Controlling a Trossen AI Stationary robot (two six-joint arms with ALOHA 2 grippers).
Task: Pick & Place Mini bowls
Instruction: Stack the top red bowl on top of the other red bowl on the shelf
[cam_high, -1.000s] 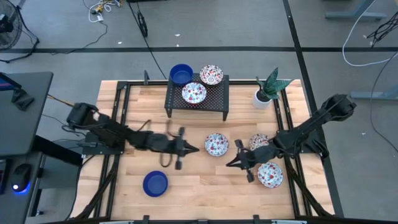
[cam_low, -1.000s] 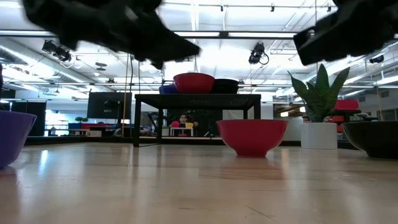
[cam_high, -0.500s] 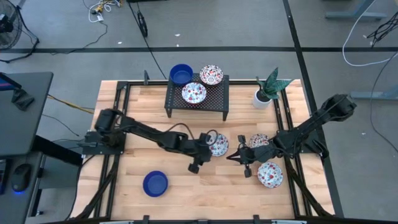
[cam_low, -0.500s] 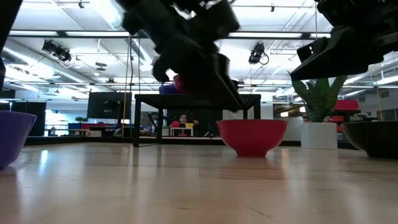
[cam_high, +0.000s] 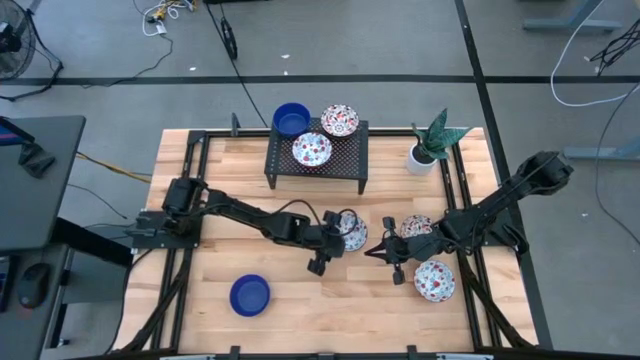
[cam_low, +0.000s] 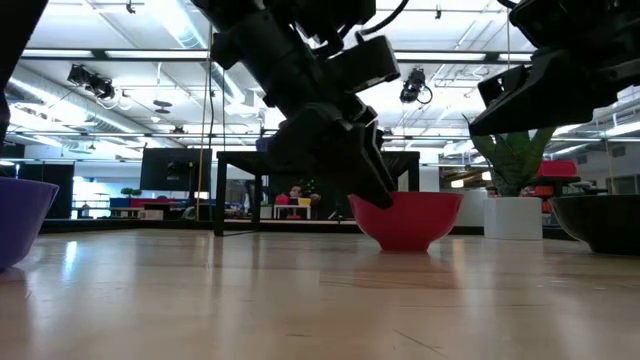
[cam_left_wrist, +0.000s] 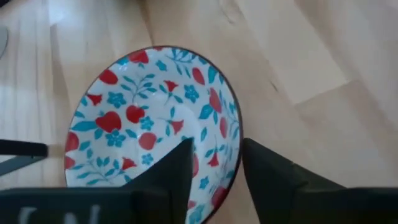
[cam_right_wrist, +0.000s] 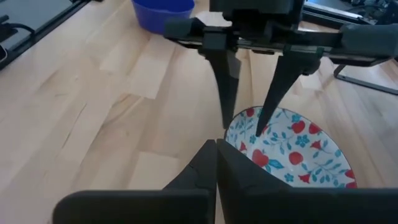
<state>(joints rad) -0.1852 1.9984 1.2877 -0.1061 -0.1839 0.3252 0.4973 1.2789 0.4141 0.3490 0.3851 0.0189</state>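
So the left gripper (cam_high: 338, 232) is stretched out to the middle of the table (cam_high: 300, 290), right at the floral mini bowl (cam_high: 350, 232) sitting there. From the left wrist view its two fingers (cam_left_wrist: 174, 171) straddle the rim of that bowl (cam_left_wrist: 149, 118), one inside and one outside, with a gap still showing between them, so the jaws stand apart and nothing is clamped. The low view shows the same thing: the fingertips (cam_low: 375, 190) dip down at the edge of the bowl, which looks red from the side (cam_low: 410, 220).

The right gripper (cam_high: 372, 251) hangs just beside that bowl on the other side, fingers (cam_right_wrist: 214, 165) pressed together and empty.

Other bowls: two more floral ones by the right arm, one (cam_high: 416, 227) tucked partly under it and one (cam_high: 434, 280) nearer the front edge. A solid blue bowl (cam_high: 250, 295) sits on its own at front left. On the black rack (cam_high: 350, 160) at the back there's a blue bowl (cam_high: 291, 119) and two floral ones (cam_high: 340, 120) (cam_high: 311, 150). The potted plant (cam_high: 430, 145) stands to the rack's right.
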